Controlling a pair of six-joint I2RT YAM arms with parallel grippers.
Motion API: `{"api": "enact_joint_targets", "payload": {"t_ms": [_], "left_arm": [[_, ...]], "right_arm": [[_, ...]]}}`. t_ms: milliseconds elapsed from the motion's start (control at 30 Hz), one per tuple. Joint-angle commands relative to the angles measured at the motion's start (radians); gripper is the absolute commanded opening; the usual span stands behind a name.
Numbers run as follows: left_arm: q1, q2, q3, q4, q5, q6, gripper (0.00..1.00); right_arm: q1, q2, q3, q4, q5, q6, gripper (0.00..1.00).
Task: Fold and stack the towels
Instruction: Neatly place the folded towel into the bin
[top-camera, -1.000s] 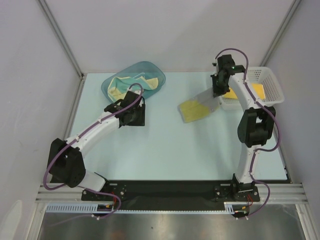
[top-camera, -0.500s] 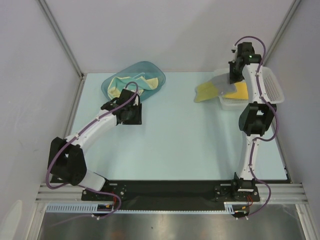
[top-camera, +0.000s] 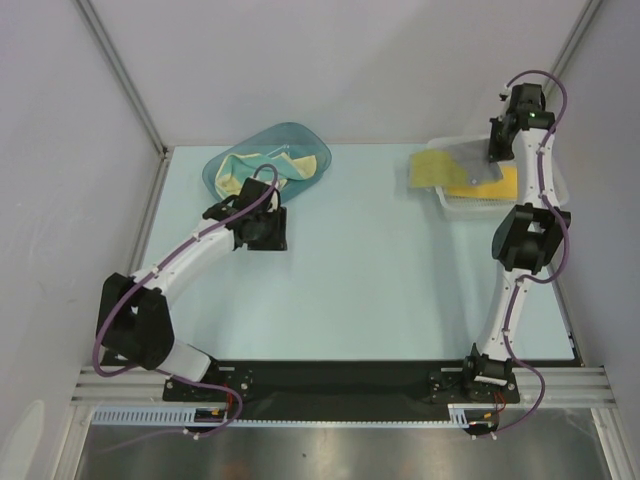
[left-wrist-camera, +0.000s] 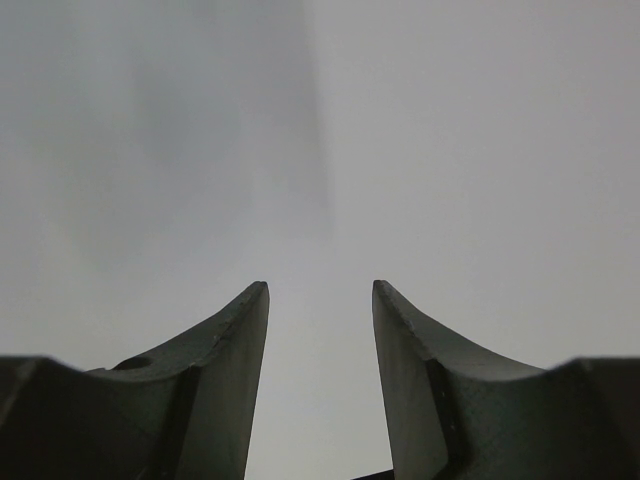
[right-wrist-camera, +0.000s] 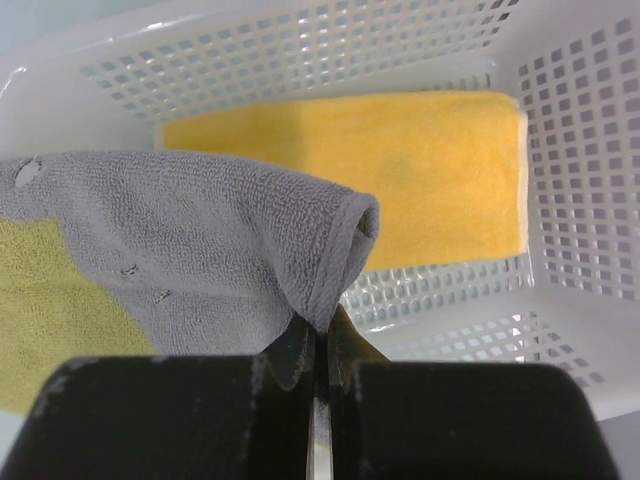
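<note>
My right gripper (right-wrist-camera: 320, 335) is shut on the edge of a folded towel (right-wrist-camera: 180, 240) that is grey on one face and olive-yellow (right-wrist-camera: 50, 310) on the other. In the top view the right gripper (top-camera: 495, 152) holds this towel (top-camera: 440, 166) above the left end of the white mesh basket (top-camera: 556, 190). A bright yellow folded towel (right-wrist-camera: 400, 170) lies flat in the basket (right-wrist-camera: 300, 40). More towels (top-camera: 248, 172) sit crumpled in the teal tub (top-camera: 300, 135). My left gripper (top-camera: 262, 230) hovers just in front of the tub, open (left-wrist-camera: 320, 290) and holding nothing.
The left wrist view shows only blank pale table top beyond the fingers (left-wrist-camera: 230, 340). Grey enclosure walls close in the pale table (top-camera: 360, 270) at the back and both sides. The basket stands in the back right corner, the tub at the back left.
The right arm has carried the held towel from the table's right middle up and back to over the basket. The left gripper stayed put.
</note>
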Motion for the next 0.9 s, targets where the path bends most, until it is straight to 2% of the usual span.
{"api": "enact_joint_targets", "payload": {"t_ms": [0, 867], "left_arm": [[0.004, 0.004, 0.036, 0.011, 0.015, 0.022, 0.52], [0.012, 0.042, 0.066, 0.008, 0.078, 0.032, 0.52]], "right_arm": [[-0.027, 0.018, 0.049, 0.067, 0.011, -0.015, 0.00], [-0.108, 0.098, 0.018, 0.174, 0.004, -0.094, 0.00]]}}
